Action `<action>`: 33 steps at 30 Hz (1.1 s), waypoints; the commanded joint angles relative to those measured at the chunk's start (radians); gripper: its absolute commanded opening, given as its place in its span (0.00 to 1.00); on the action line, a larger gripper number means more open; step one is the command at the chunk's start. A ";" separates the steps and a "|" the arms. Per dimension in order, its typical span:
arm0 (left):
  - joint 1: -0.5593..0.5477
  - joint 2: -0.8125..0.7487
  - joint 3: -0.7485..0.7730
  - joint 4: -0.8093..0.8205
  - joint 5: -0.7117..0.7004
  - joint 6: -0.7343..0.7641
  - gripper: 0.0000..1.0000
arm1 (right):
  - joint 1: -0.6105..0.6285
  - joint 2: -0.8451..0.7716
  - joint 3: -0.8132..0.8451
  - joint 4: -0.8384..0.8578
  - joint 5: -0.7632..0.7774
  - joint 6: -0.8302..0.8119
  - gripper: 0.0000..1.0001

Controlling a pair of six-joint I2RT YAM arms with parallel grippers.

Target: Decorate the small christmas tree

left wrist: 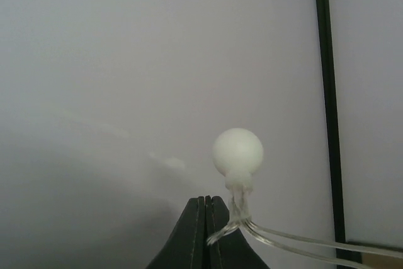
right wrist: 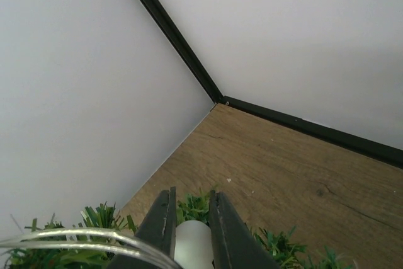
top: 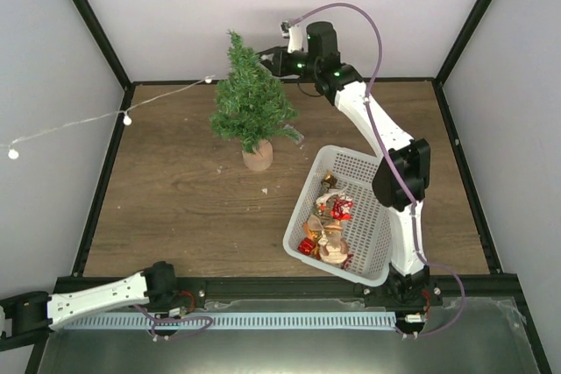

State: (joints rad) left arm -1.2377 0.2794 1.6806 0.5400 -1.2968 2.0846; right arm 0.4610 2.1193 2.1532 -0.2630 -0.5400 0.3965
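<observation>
right gripper (right wrist: pixel 192 196), the nearer, grips a white bulb (right wrist: pixel 192 245) of the light string (top: pixel 127 117); the small christmas tree (top: pixel 250 107) stands upright just beneath its fingers. left gripper (left wrist: pixel 206 201), clenched on that string, sits well apart.

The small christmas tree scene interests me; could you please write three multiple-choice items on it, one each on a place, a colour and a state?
1. Where does the basket stand?
A. left of the small christmas tree
B. right of it
C. behind it

2. What colour is the basket?
A. red
B. white
C. blue

3. What does the right hand grip?
A. nothing
B. a red ornament
C. a white bulb

Answers:
1 B, the top view shows it to the tree's right.
2 B, its mesh walls are white.
3 C, the right wrist view shows the bulb pinched in that hand.
</observation>
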 commanded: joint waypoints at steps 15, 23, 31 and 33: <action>0.196 -0.345 0.476 -0.596 -0.250 -0.092 0.00 | -0.004 -0.128 -0.119 0.030 0.028 -0.026 0.13; 0.207 -0.344 0.397 -1.138 -0.176 -0.457 0.00 | -0.004 -0.143 -0.137 0.025 0.034 -0.025 0.14; 0.236 -0.342 0.318 -1.561 -0.092 -0.745 0.00 | -0.004 -0.160 -0.147 0.013 0.060 -0.033 0.23; 0.244 -0.344 0.303 -1.607 -0.073 -0.784 0.00 | -0.004 -0.162 -0.147 0.003 0.070 -0.037 0.26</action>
State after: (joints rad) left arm -1.0603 0.1448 1.8797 -1.0275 -1.4212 1.4631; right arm 0.4606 2.0033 1.9984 -0.2554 -0.4965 0.3763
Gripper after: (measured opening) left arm 0.005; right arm 0.238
